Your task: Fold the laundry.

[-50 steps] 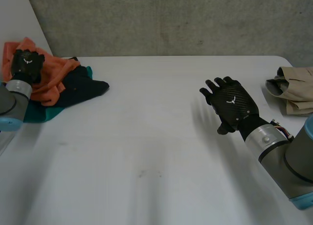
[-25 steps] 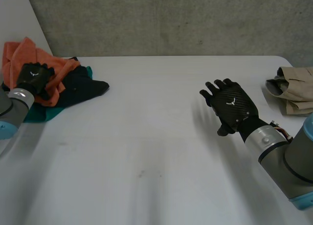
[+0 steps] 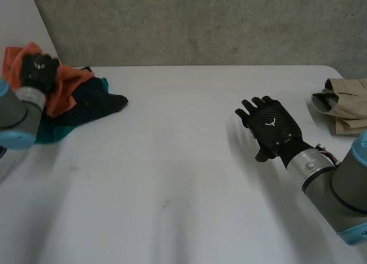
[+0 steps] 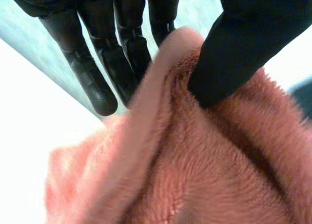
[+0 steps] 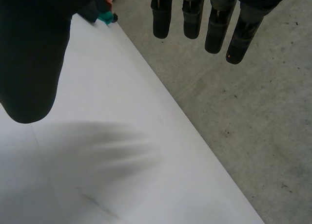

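Currently we are pinching a fold of the fuzzy orange fleece cloth between thumb and fingers of our left robot hand, at the upper left of the frame beside a dark blue garment. Our right robot hand is hovering released above the white tabletop, right of centre.

The left hand pinched a raised fold of fuzzy orange cloth between its thumb and straight fingers, with the pale concrete floor behind the fingers and the white table beside them.
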Motion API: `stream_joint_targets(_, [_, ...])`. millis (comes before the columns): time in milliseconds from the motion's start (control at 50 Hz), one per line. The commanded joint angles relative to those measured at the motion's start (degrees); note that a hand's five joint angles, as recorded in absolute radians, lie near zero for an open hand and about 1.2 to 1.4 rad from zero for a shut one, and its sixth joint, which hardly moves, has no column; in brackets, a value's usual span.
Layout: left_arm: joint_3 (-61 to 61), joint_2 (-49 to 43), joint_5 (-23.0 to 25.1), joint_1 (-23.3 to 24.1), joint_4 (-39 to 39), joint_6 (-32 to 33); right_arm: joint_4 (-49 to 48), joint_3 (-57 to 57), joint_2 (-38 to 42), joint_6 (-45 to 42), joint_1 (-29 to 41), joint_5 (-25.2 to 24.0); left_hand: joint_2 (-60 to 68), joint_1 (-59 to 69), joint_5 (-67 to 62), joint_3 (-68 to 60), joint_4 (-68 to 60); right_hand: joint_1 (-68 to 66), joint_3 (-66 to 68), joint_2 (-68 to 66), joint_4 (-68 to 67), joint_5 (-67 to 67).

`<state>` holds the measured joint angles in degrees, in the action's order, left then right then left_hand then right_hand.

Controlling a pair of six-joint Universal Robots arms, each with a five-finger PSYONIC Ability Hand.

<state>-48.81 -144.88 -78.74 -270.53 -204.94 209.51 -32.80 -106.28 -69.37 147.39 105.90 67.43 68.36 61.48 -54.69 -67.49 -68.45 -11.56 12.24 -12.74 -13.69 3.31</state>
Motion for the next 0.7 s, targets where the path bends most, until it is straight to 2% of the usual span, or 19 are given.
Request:
stream_joint_targets(20, [-18.0,21.5,-2.9,13.3,-6.4,-9.4,-0.1,-0.2,-0.1,0.2,0.0,0.3,11.6,18.5,-15.3,-12.5,-11.5,1.6,-2.2,2.7,3.7,-3.3])
stream_joint_targets(80, [-22.7,26.7,-2.9,18.6,-6.1,-13.9,-0.2,-0.2,-0.1,0.4,-0.4,0.4,11.6,18.5,-15.3,-12.5,-11.5,1.6,-2.2,2.7,3.7,-3.3])
stream_joint_targets(100, [-25.5,29.3,-2.7,22.6,-5.9,-17.2,-0.2,-0.2,-0.2,0.4,-0.5,0.4,11.6,18.5,-15.3,-12.5,-11.5,1.6,-2.2,2.7,3.7,-3.3])
stream_joint_targets(120, [-26.8,30.3,-2.6,24.5,-5.8,-18.9,-0.2,-0.2,-0.2,0.4,-0.8,0.5,11.6,18.5,-15.3,-12.5,-11.5,1.6,-2.2,2.7,3.7,-3.3])
stream_joint_targets(160, [-29.1,31.4,-2.6,28.8,-5.6,-22.1,-0.2,-0.1,-0.2,0.4,-1.4,1.0,11.6,18.5,-15.3,-12.5,-11.5,1.6,-2.2,2.7,3.7,-3.3])
stream_joint_targets(180, [-31.1,31.1,-2.4,33.4,-5.6,-25.1,-0.2,0.0,-0.2,0.4,-1.7,1.4,11.6,18.5,-15.3,-12.5,-11.5,1.6,-2.2,2.7,3.7,-3.3])
stream_joint_targets(240, [-32.2,29.4,-2.4,38.6,-5.4,-27.5,-0.2,0.4,-0.3,0.4,-2.3,3.1,11.6,18.5,-15.3,-12.5,-11.5,1.6,-2.2,2.7,3.7,-3.3])
stream_joint_targets(260, [-32.0,27.4,-2.4,41.2,-5.4,-27.7,-0.2,0.5,-0.3,0.4,-2.5,3.7,-17.0,-10.1,13.3,16.1,17.1,1.6,-2.2,2.7,3.7,-3.3])
stream_joint_targets(300, [-31.6,25.4,-2.6,43.3,-5.3,-27.1,-0.2,1.1,-0.3,0.4,-3.0,5.4,-55.1,-48.2,51.4,54.2,55.2,1.6,-2.2,2.7,3.7,-3.3])
stream_joint_targets(340, [-31.1,23.8,-3.0,44.8,-5.1,-25.8,-0.1,1.7,-0.3,0.7,-3.6,7.0,-56.8,-50.0,53.2,56.0,56.9,1.6,-2.2,2.7,3.7,-3.3])
stream_joint_targets(500, [-31.3,24.0,-3.3,43.7,-4.4,-22.0,-0.1,3.1,-0.4,0.8,-6.1,9.7,-56.6,-49.8,53.0,55.8,56.7,1.6,-2.2,2.7,3.7,-3.3])
stream_joint_targets(620, [-33.9,28.7,-5.9,38.6,-2.3,-22.0,0.4,3.6,-0.4,1.6,-6.7,9.2,-56.1,-49.3,52.5,55.3,56.2,1.6,-2.2,2.7,3.7,-3.3])
stream_joint_targets(700, [-35.5,29.0,-7.5,36.8,-0.8,-21.9,2.7,3.9,-0.9,2.9,-6.6,8.1,-54.1,-47.2,50.5,53.3,54.2,1.6,-2.2,2.7,3.7,-3.3])
